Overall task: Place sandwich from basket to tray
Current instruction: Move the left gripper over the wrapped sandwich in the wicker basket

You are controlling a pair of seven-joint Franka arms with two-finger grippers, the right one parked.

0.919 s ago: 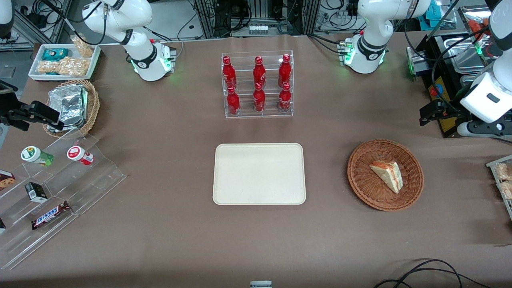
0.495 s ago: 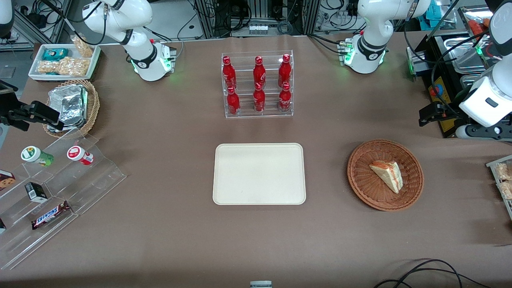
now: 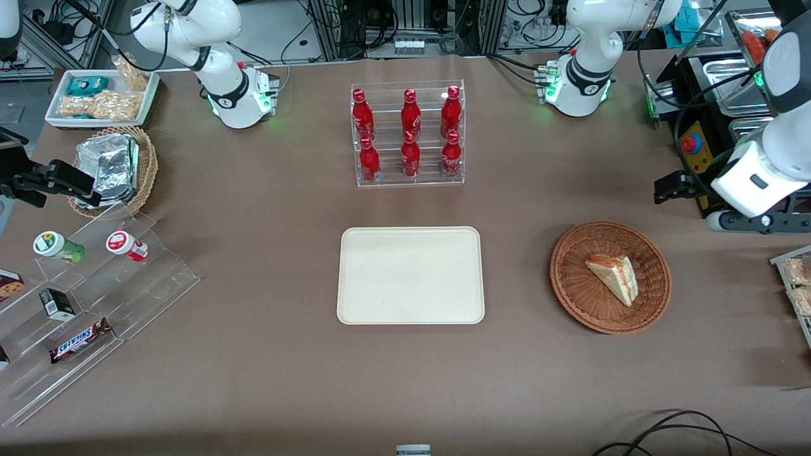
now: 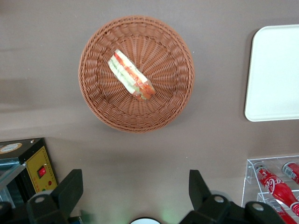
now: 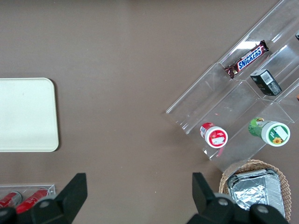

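Front view shows our left arm has swung in from the working arm's end of the surface, carrying the pincer (image 4: 133,186) closer to the basket (image 3: 610,276). We see its fingers (image 4: 70,189) spread wide, holding nothing, high above the surface. The sandwich (image 3: 613,277) lies untouched in the basket; the tray (image 3: 410,275) is bare. We judge the approach begun, descent and grasp not yet.

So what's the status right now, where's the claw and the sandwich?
Claw open, up above the table, farther from the front camera than the basket. Sandwich lying in basket, untouched. Tray bare. Nothing between basket and tray.
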